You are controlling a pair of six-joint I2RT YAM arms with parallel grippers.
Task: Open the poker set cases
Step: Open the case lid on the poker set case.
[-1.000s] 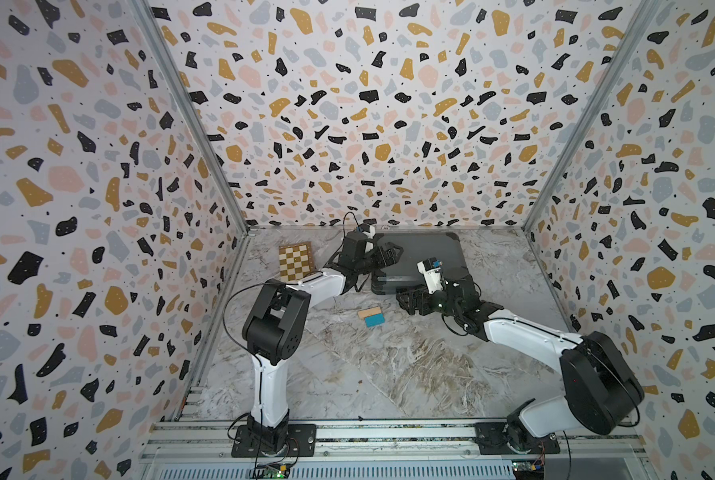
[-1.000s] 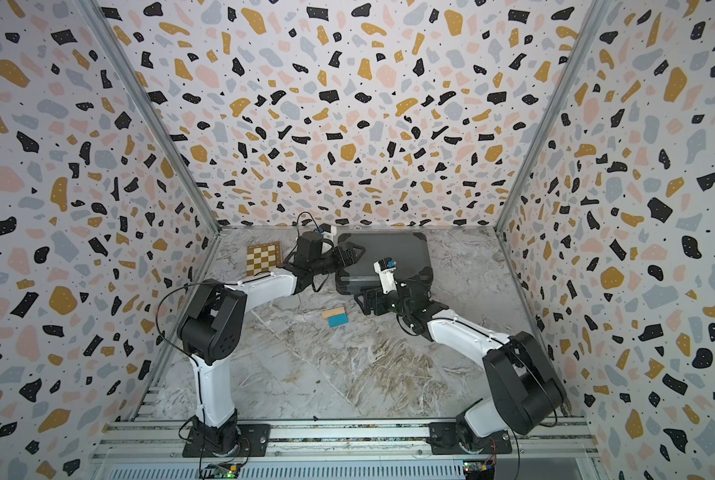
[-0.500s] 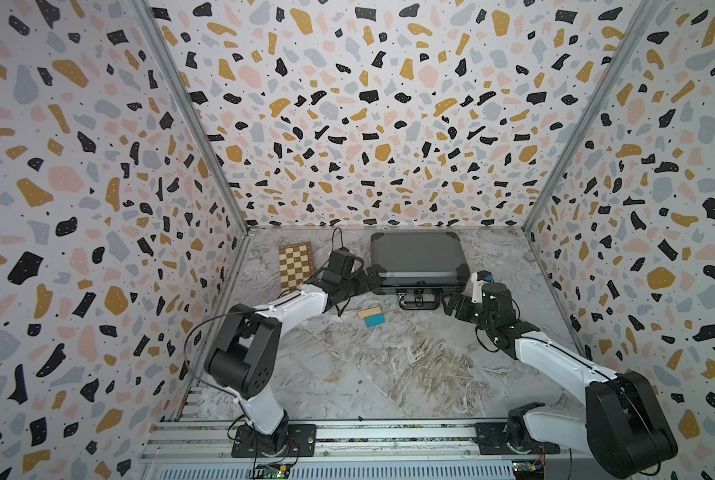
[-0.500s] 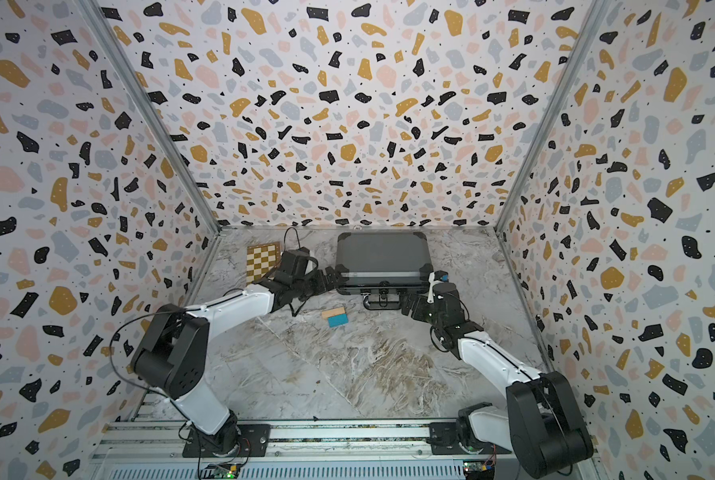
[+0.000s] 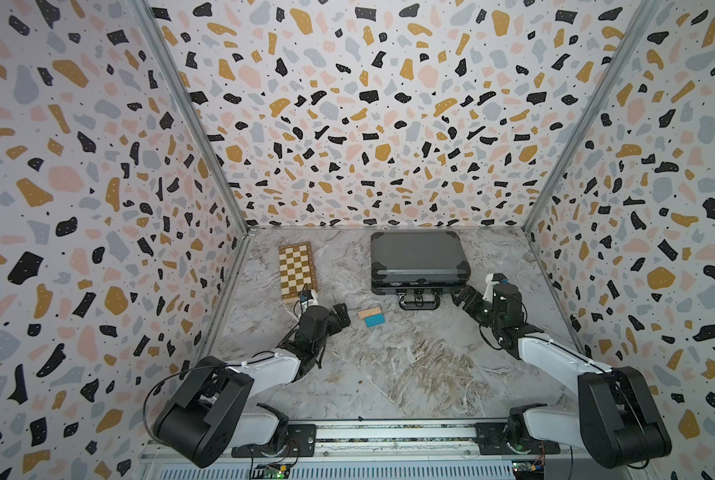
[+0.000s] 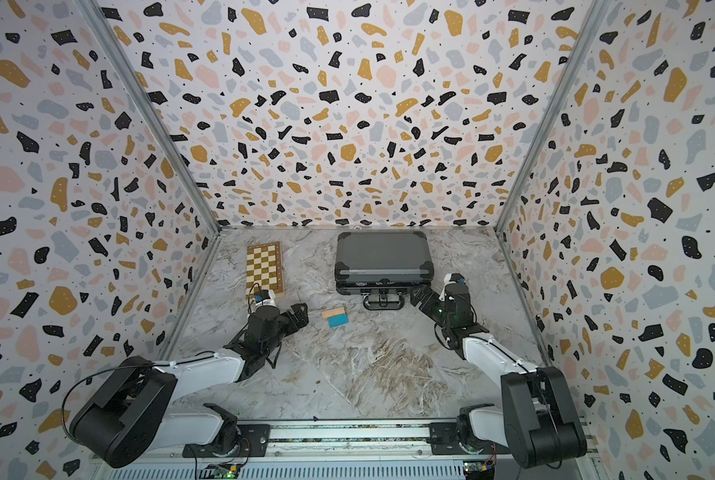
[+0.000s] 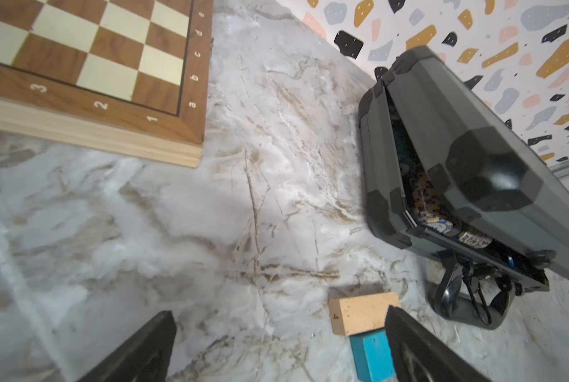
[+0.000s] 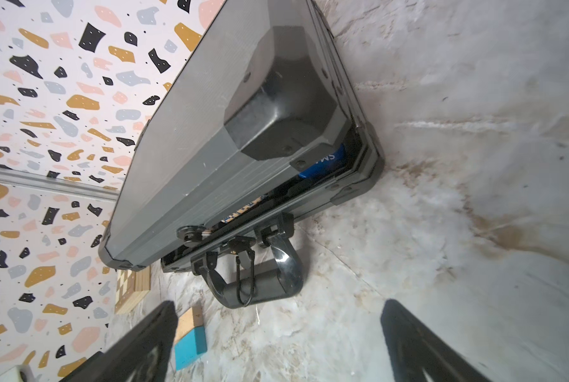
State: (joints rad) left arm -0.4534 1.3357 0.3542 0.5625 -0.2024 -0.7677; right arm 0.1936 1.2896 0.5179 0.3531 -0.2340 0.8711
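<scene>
The poker set case [image 5: 418,259] is a dark grey briefcase with black corner guards, lying flat at the back of the table in both top views. Its lid stands slightly ajar: in the left wrist view a narrow gap along the case [image 7: 475,172] shows coloured chips. The black handle [image 8: 260,284] points toward me. My left gripper [image 5: 341,313] is open and empty, to the front left of the case and apart from it. My right gripper [image 5: 461,297] is open and empty, just off the case's front right corner.
A wooden chessboard box [image 5: 297,270] lies to the left of the case. A small wooden block [image 5: 369,311] and a blue block [image 5: 374,320] lie side by side between my left gripper and the handle. Patterned walls enclose three sides.
The left arm has drawn back from the case toward the front. The left gripper left the case's left front corner, and the right gripper moved off to the right.
</scene>
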